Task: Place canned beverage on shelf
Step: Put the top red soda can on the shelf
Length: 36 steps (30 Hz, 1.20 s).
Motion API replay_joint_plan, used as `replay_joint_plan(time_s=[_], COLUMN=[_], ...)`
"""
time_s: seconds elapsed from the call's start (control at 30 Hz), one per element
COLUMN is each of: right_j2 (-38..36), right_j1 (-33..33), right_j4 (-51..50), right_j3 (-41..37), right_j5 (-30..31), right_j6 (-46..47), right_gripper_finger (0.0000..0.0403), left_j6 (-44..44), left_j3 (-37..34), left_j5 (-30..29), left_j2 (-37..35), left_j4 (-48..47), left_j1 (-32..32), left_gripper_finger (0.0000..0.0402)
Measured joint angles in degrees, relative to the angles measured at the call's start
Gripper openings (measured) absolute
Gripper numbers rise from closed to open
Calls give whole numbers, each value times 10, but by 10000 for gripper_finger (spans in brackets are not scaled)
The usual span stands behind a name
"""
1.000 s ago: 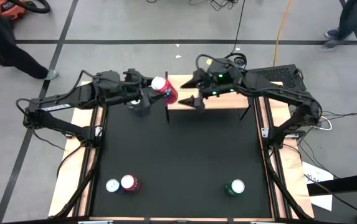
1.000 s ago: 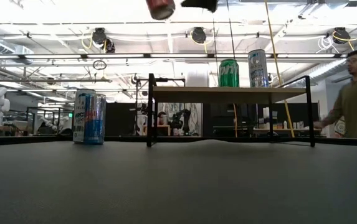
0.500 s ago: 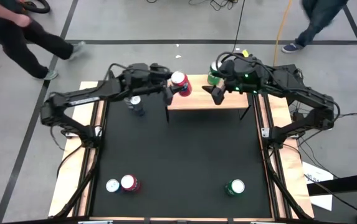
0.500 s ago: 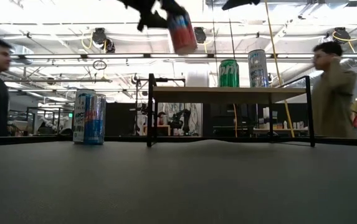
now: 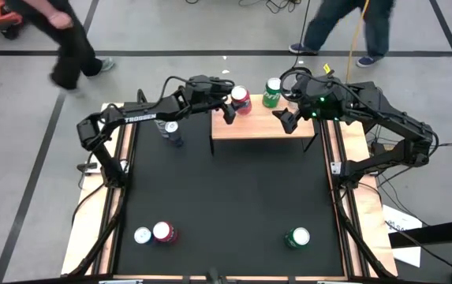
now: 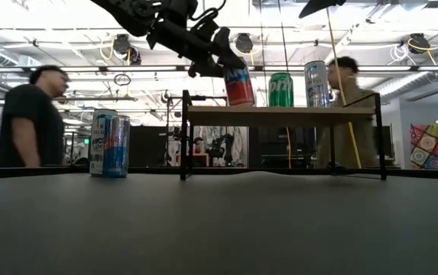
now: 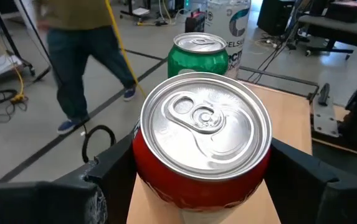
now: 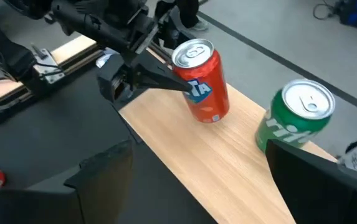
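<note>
Red can [image 5: 240, 100] sits pinched between the fingers of my left gripper [image 5: 230, 106], just over the left end of the shelf [image 5: 262, 128], towards its far edge. From the low camera the red can [image 6: 239, 85] looks slightly tilted, its base at or barely above the plank; I can't quite tell whether it is touching the wood yet. Its long axis is near upright, top leaning a little back toward the arm that holds it, so the coming move, as I judge it, is a short shift left and a little back, to the shelf's far left corner, and then a release.

My right gripper [image 5: 286, 120] hangs spread and empty over the right part of the shelf, near the green can [image 5: 271, 92] at the far edge, and plays no part here.

The right wrist camera gives me what the overhead cannot: the red can [image 8: 201, 82] from the side, a finger across its label, bare plank around it and a clear gap to the green can [image 8: 295, 118]. The left wrist camera shows only the lid, with the green can [image 7: 198, 54] and a silver can [image 7: 228, 28] standing beyond it.
</note>
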Motion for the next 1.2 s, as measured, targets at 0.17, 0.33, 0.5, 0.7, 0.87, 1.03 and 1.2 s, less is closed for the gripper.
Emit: replay_joint_plan(time_s=[0.17,0.33,0.5,0.7,0.87,1.03,1.2], right_j2=[-1,-1,-1,-1,-1,2,7], right_j1=[0,0,0,-1,-1,-1,-1], right_j4=[-12,-14,-13,-13,-13,-12,-7], right_j3=[0,0,0,0,0,0,0], right_j5=[13,14,28,30,34,42,41], right_j6=[10,10,10,10,14,14,14], right_gripper_finger=[353,353,353,353,353,353,353], left_j6=[33,44,44,47,49,45,35], left_j3=[0,0,2,2,2,2,2], left_j5=[0,-2,-2,4,22,40,42], left_j2=[1,1,-2,-15,-27,-36,-40], left_j4=[-1,-37,-69,-99,-129,-151,-162], left_j1=[8,26,45,66,82,86,86], left_gripper_finger=[280,280,280,280,280,283,285])
